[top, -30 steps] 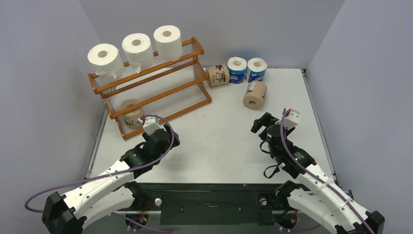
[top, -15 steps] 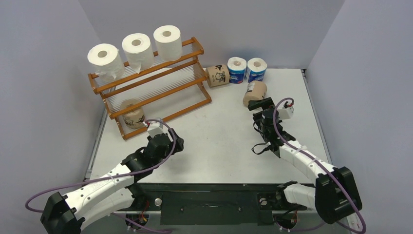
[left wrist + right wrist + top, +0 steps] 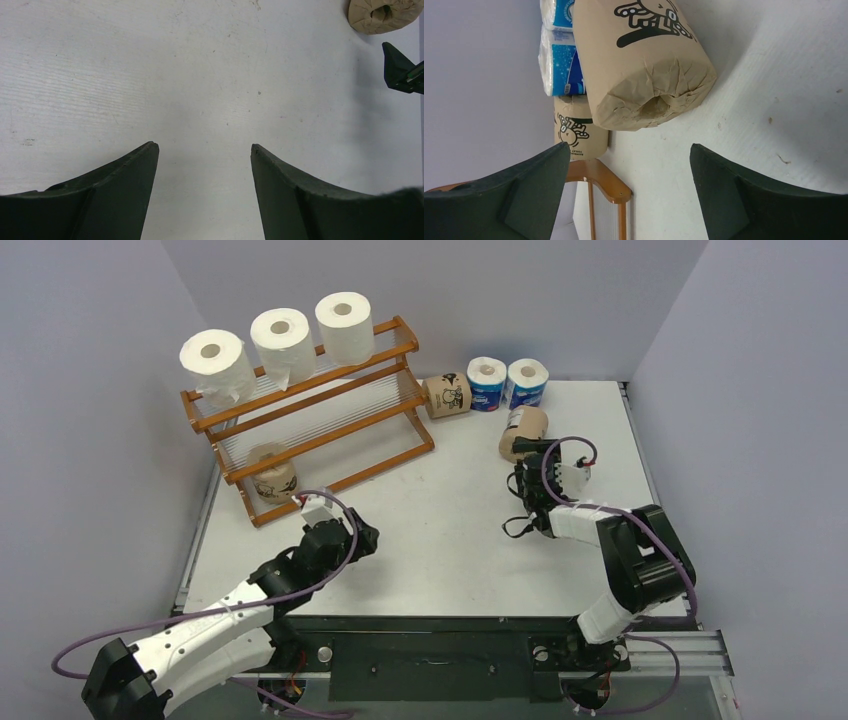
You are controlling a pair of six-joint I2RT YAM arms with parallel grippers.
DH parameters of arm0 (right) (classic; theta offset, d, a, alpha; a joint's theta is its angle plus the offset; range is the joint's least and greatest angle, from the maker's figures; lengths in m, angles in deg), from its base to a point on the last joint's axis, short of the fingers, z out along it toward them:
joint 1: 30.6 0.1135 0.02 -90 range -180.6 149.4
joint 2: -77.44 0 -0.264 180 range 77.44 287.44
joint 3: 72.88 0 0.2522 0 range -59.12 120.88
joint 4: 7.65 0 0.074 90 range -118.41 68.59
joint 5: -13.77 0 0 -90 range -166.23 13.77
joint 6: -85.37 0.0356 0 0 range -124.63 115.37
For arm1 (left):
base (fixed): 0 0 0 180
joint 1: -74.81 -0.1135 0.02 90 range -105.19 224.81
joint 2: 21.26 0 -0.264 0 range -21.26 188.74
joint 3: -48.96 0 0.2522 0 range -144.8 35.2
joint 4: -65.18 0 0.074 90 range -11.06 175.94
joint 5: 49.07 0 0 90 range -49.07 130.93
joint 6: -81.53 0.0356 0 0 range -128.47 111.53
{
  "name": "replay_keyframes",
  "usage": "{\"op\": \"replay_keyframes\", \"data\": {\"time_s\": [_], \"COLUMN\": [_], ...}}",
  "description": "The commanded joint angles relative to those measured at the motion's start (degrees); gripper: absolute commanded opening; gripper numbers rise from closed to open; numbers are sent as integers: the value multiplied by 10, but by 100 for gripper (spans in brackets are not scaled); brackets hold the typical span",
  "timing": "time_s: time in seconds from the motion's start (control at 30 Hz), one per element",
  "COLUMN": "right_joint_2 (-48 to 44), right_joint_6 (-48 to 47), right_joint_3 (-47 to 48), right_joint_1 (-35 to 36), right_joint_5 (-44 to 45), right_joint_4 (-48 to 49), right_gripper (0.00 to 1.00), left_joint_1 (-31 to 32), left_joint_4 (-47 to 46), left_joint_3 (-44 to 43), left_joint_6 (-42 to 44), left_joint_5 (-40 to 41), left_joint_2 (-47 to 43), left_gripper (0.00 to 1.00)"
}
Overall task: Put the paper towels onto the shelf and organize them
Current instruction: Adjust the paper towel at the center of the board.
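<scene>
The shelf (image 3: pixel 330 400) stands at the back left, with three white paper towels (image 3: pixel 281 336) on its top tier and a brown roll (image 3: pixel 270 477) on its lowest tier. A second brown roll (image 3: pixel 446 396) and two blue-and-white rolls (image 3: pixel 487 383) sit by the shelf's right end. A third brown roll (image 3: pixel 523 430) lies on the table. My right gripper (image 3: pixel 528 458) is open just in front of this roll (image 3: pixel 644 65), its jaws (image 3: pixel 630 147) apart and not touching it. My left gripper (image 3: pixel 368 537) is open and empty above bare table (image 3: pixel 205 147).
The white table (image 3: pixel 450 530) is walled by grey panels at the back and sides. In the right wrist view the shelf's corner (image 3: pixel 599 181) and the blue-and-white rolls (image 3: pixel 561 65) lie beyond the brown roll. The left wrist view shows the brown roll (image 3: pixel 382 12) far off.
My right arm has reached forward, bringing its open gripper up to the brown roll on the table. My left arm has drawn back a little from the shelf.
</scene>
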Motion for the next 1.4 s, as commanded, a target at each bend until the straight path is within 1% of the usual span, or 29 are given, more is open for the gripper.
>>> {"op": "replay_keyframes", "data": {"time_s": [0.0,0.23,0.53,0.77,1.0,1.17,1.37], "right_joint_2": [39,88,130,157,170,177,195], "right_joint_6": [38,48,45,34,28,19,12], "right_joint_3": [42,63,98,118,126,128,139], "right_joint_1": [-4,-5,-10,-14,-23,-30,-38], "right_joint_5": [16,12,21,32,36,37,26], "right_joint_4": [80,119,116,110,113,120,130], "right_gripper": [85,85,84,77,63,59,59], "left_joint_1": [3,2,2,2,2,2,2], "left_joint_4": [-33,-31,-35,-52,-61,-71,-78], "left_joint_3": [8,15,19,28,25,24,24], "left_joint_6": [-14,-9,-1,-9,-8,-8,-8], "left_joint_5": [-3,14,24,18,19,16,14], "left_joint_2": [-6,-19,-20,-2,17,31,48], "left_gripper": [66,66,67,67,67,67,67]}}
